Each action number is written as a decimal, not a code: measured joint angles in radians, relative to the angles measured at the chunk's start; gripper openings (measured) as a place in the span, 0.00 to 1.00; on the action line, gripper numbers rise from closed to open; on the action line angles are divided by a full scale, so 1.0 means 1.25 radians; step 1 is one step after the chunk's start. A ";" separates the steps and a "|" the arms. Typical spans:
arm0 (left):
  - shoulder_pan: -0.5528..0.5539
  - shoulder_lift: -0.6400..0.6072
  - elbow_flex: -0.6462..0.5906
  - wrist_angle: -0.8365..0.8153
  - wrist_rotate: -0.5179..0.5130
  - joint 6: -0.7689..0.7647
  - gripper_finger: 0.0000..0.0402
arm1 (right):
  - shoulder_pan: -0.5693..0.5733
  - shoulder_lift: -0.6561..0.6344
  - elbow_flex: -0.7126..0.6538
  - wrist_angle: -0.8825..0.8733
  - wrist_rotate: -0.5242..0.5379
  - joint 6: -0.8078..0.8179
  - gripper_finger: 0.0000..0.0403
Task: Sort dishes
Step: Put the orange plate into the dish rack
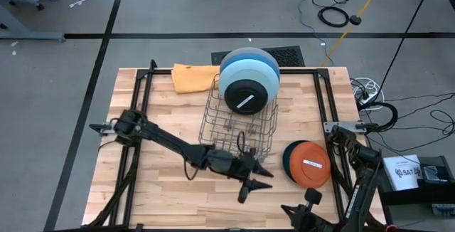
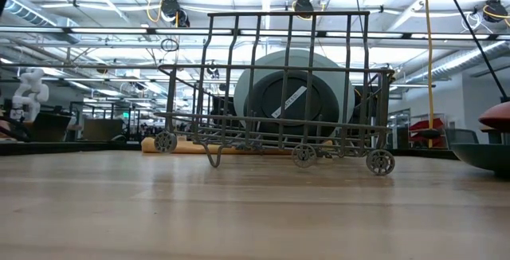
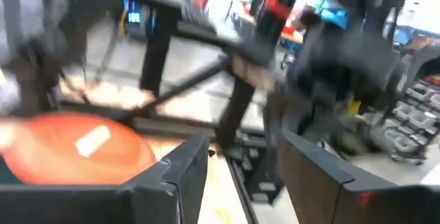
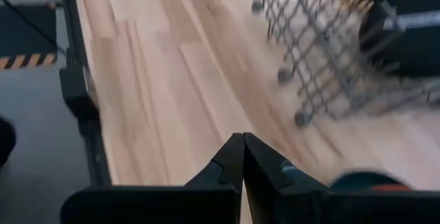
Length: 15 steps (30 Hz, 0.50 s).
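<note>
Four dishes stand on edge in the far end of the wire rack (image 1: 238, 125): a large grey plate (image 2: 339, 72), a large blue plate (image 1: 250, 62), a large light blue plate and, in front, a smaller black plate (image 1: 245, 95) with a white sticker. An orange plate (image 1: 310, 164) with a white sticker lies on the table right of the rack, with a dark teal rim under it. My left gripper (image 1: 266, 180) points level toward the orange plate (image 3: 65, 148), open, nothing between its fingers. My right gripper (image 4: 242, 157) hangs shut above the table near its front right, touching nothing.
An orange cloth (image 1: 192, 77) lies at the far edge, left of the rack. Black frame rails (image 1: 135, 104) run along the table's left and right sides. Bare wood (image 1: 156, 182) lies left of and in front of the rack.
</note>
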 joint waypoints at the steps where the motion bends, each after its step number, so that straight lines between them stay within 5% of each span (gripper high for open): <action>1: -0.005 0.013 0.001 -0.003 -0.001 -0.022 0.43 | -0.001 -0.012 0.000 0.000 -0.029 -0.002 0.00; 7: -0.032 0.088 0.047 0.007 -0.001 -0.152 0.43 | -0.003 -0.060 0.000 0.001 -0.116 -0.010 0.00; 15: -0.062 0.238 0.216 0.007 0.081 -0.295 0.43 | -0.015 -0.127 0.001 0.000 -0.065 -0.102 0.00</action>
